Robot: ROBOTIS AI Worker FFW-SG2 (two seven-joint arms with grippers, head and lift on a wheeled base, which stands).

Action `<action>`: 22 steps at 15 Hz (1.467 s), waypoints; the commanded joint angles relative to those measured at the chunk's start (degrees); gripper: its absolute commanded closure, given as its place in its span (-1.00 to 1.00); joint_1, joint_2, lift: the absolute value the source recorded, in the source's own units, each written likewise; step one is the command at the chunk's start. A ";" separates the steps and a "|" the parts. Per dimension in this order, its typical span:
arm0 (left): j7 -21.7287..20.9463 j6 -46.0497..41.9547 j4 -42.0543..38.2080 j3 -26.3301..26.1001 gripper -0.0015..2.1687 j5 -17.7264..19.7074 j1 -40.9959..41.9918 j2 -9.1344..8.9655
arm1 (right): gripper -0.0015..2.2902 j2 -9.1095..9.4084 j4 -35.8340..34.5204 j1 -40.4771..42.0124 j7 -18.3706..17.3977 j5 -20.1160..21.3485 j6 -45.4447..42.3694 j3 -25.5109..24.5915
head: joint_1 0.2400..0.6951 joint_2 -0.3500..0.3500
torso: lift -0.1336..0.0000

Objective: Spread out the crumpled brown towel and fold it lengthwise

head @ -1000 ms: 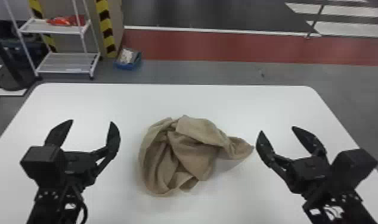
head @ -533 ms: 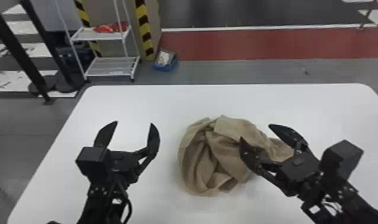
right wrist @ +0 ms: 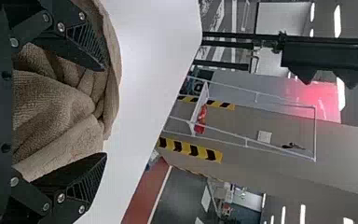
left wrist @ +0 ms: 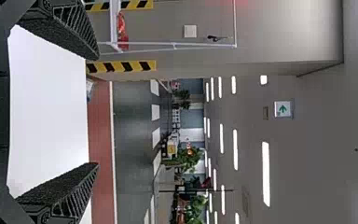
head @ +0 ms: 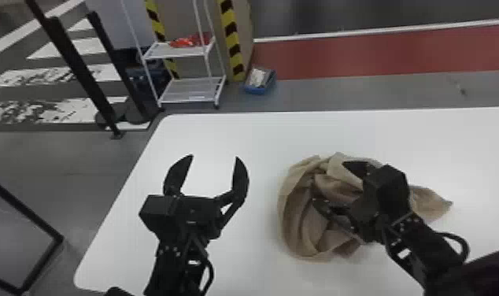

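right gripper [head: 328, 174] hides part of the towel [head: 298, 212]; head view crops the table [head: 241, 135].

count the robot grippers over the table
2: the left gripper, over the left part of the white table, and the right gripper, over the brown towel.

Large indoor hall, workshop or robot test floor by the look of it. Red floor lane [head: 339, 59], white painted stripes [head: 73, 46], yellow-black hazard tape [head: 233, 50], wheeled wire rack [head: 191, 94]. Left wrist view: green-arrow sign [left wrist: 283, 108], rows of ceiling lights [left wrist: 266, 173]. Far end small and blurred; probably potted plants [left wrist: 186, 161].
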 commanded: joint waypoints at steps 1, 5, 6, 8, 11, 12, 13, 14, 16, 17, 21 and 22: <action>-0.29 0.08 0.06 -0.05 -0.92 0.00 0.21 0.11 | -0.75 0.37 3.47 -2.49 -0.17 1.18 -0.14 0.71 | 1.00 0.68 | -0.86; -0.47 0.08 0.41 -0.14 -0.92 0.00 0.21 0.11 | -0.67 0.46 4.61 -2.84 -1.75 1.44 -0.85 0.44 | 1.00 0.66 | -0.86; -0.56 0.08 0.50 -0.14 -0.92 0.00 0.21 0.11 | -0.67 0.46 4.88 -2.93 -1.75 1.62 -0.67 0.36 | 1.00 0.65 | -0.86; -0.56 0.08 0.58 -0.14 -0.92 0.00 0.21 0.11 | -0.54 0.46 5.05 -3.01 -1.75 1.71 -0.67 0.18 | 1.00 0.63 | -0.86; -0.73 0.08 0.85 -0.22 -0.92 -0.09 0.21 0.20 | -0.43 0.46 5.23 -3.28 -1.66 1.71 0.21 0.18 | 1.00 0.62 | -0.86; -0.73 0.08 1.02 -0.22 -0.92 0.00 0.12 0.20 | -0.43 0.46 5.23 -3.28 -1.66 1.71 0.21 0.09 | 1.00 0.62 | -0.86; -0.73 0.08 1.20 -0.22 -0.92 0.00 0.12 0.20 | -0.42 0.46 5.23 -3.28 -1.66 1.71 0.38 0.01 | 1.00 0.62 | -0.86; -0.73 0.08 1.37 -0.22 -0.92 0.00 0.03 0.20 | -0.25 0.46 5.23 -3.28 -1.66 1.71 0.56 -0.17 | 1.00 0.62 | -0.86; -0.73 0.08 1.46 -0.31 -0.92 0.00 -0.06 0.20 | 0.07 0.46 4.79 -2.57 -1.75 1.71 -0.50 -0.96 | 1.00 0.61 | -0.86; -0.73 0.08 1.46 -0.22 -0.92 0.00 -0.06 0.20 | 0.29 0.46 4.44 -2.22 -1.75 1.71 -0.85 -1.66 | 1.00 0.60 | -0.86; -0.73 0.08 1.55 -0.22 -0.92 0.00 -0.06 0.20 | 0.34 0.02 -1.71 1.38 -1.75 0.30 -3.31 -7.99 | 1.00 0.52 | -0.86; -0.73 0.08 1.55 -0.22 -0.92 0.09 -0.14 0.20 | 0.34 -0.16 -4.61 2.52 -1.57 -1.02 -3.48 -10.81 | 1.00 0.50 | -0.86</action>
